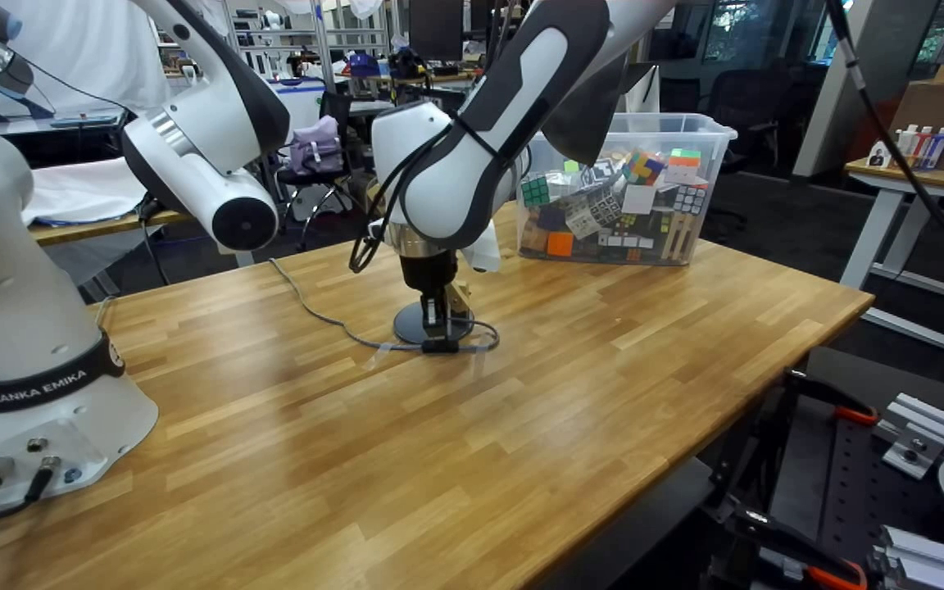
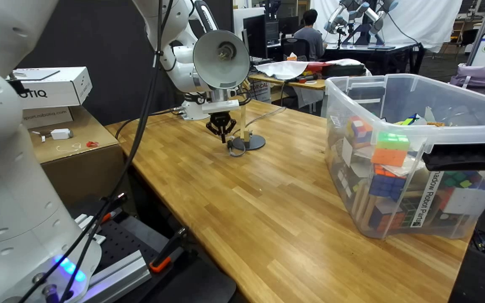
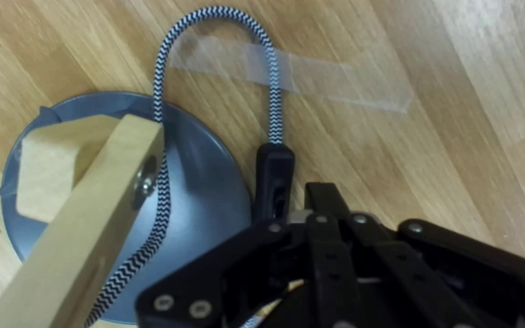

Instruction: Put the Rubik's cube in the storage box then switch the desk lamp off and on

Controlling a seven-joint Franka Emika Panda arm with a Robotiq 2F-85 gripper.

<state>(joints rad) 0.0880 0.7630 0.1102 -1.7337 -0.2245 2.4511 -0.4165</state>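
Note:
Several puzzle cubes lie inside the clear storage box point(image 1: 705, 156). A Rubik's cube point(image 1: 643, 168) with yellow, orange and blue patches rests high in the pile; whether it is the task's one I cannot tell. The desk lamp's pale-lined head point(image 2: 209, 69) looks unlit. Its round grey base point(image 3: 198, 191) sits on the table, with the wooden arm point(image 3: 84, 218) rising from it. Beside the base, a black switch point(image 3: 274, 175) hangs on the lamp's cord. My gripper point(image 3: 324, 193) points down right next to that switch, shut with nothing visible between its fingers. Its body hides the switch's lower end.
The patterned cord point(image 3: 271, 82) loops on the wooden table point(image 1: 357, 459), with clear tape point(image 3: 349, 84) across it. A second white arm point(image 1: 29, 352) is mounted at the table's edge. Loose black cables point(image 2: 141, 126) hang beside my arm. White cartons point(image 2: 53, 86) stand off the table.

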